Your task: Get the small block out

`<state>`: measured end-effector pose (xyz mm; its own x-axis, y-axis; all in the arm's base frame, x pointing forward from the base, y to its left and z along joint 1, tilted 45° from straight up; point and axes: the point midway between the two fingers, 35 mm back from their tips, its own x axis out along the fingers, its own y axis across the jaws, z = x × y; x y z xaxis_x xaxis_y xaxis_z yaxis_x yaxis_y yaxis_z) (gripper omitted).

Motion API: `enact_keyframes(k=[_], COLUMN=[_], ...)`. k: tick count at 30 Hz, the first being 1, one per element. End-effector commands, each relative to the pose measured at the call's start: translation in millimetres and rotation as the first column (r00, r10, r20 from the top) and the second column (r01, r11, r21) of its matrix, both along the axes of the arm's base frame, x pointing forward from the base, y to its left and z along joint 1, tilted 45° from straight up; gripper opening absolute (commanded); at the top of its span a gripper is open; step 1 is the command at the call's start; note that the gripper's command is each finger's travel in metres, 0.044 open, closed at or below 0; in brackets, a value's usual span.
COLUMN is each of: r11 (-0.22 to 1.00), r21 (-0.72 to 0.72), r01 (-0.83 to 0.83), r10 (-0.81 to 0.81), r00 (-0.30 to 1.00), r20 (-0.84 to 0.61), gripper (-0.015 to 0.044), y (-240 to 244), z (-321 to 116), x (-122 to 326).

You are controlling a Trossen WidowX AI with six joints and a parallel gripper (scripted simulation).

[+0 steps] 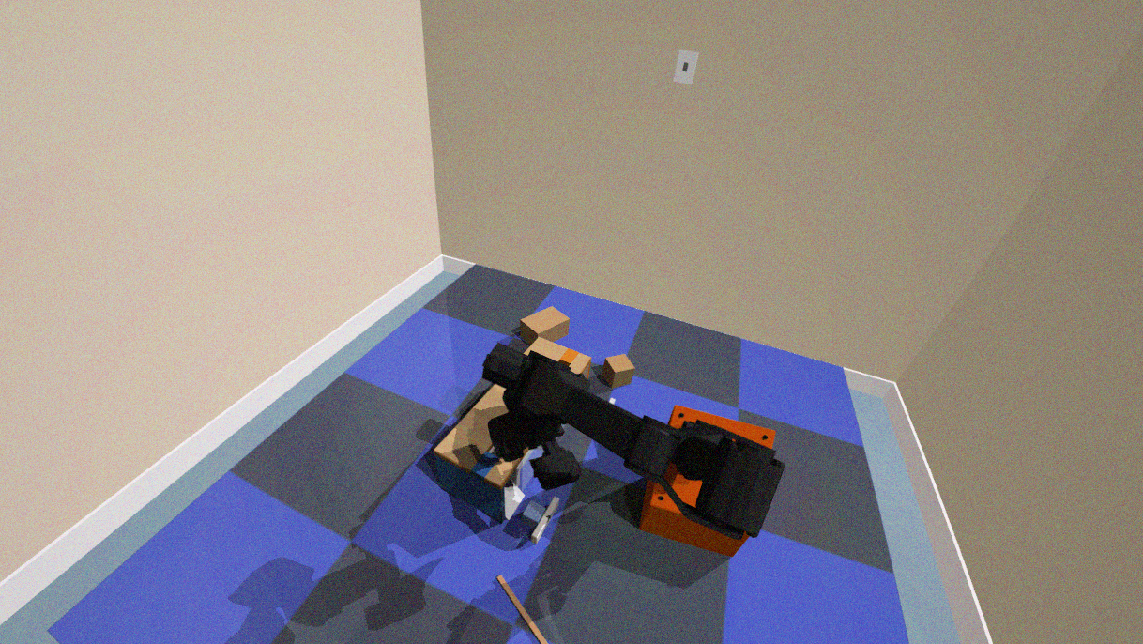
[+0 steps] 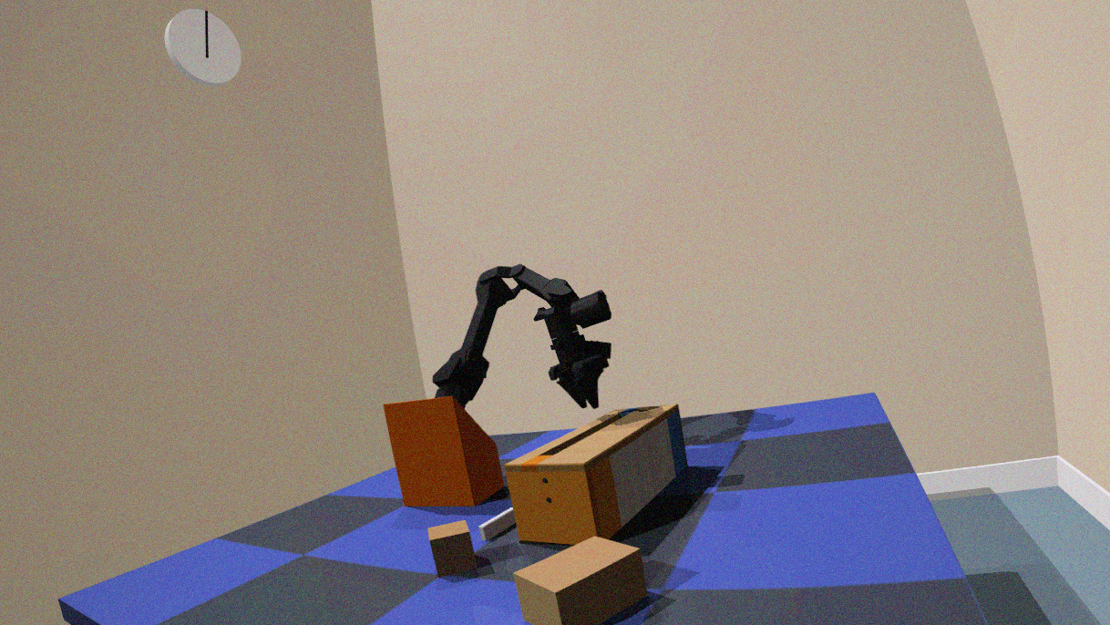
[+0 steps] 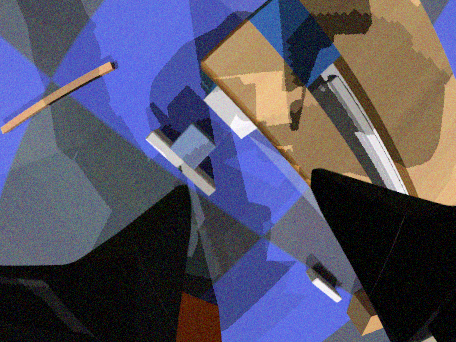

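Top view, left to right: clear-fronted box [image 1: 467,489] [image 2: 555,504] [image 3: 227,82] stands on checkered surface [image 1: 287,519] [image 2: 761,536] [image 3: 130,25]. Claw [image 1: 524,471] [image 2: 590,405] [image 3: 251,186] hangs above, fingers partly spread, nothing between them. Thin wooden stick [image 1: 521,607] [image 3: 55,98] lies nearer camera. Small light-blue block [image 1: 534,513] [image 3: 192,146] sits outside box, on surface, right beside pale bar [image 1: 546,519] [image 3: 181,164]. Farther right, wooden cube [image 1: 617,370] [image 2: 452,549] [image 3: 361,311], then orange base [image 1: 655,519] [image 2: 431,457] [image 3: 200,317] under black arm [image 1: 603,420] [image 2: 481,318].

The black arm arches forward, its pincer [image 2: 590,407] [image 3: 251,186] pointing down, seemingly parted partway.
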<state>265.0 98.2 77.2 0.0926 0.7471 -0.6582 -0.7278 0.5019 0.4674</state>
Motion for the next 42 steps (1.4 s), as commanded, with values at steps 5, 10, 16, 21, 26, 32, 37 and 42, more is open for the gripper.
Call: enact_keyframes(k=[5,10,16,21,26,32,37,42], r11=[0.713,0.591,0.432,0.304,0.259,0.259,0.259,0.259], r21=[-0.544,-0.684,-0.835,-0.923,-0.947,-0.947,-0.947,-0.947], r01=[-0.442,-0.427,-0.342,-0.235,-0.190,-0.190,-0.190,-0.190], r10=[0.692,0.776,0.821,0.805,0.787,0.787,0.787,0.787], r00=[0.321,0.068,-0.235,-0.454,-0.527,-0.527,-0.527,-0.527], r20=[0.647,0.627,0.521,0.381,0.321,0.321,0.321,0.321], gripper=[0.0285,0.0285,0.0285,0.0285,0.0285,0.0285,0.0285,0.0285], y=[4,5,6,7,7,7,7,7], z=[16,18,22,24,25,25,25,25], x=[-11,-12,-15,-16,-16,-16,-16,-16])
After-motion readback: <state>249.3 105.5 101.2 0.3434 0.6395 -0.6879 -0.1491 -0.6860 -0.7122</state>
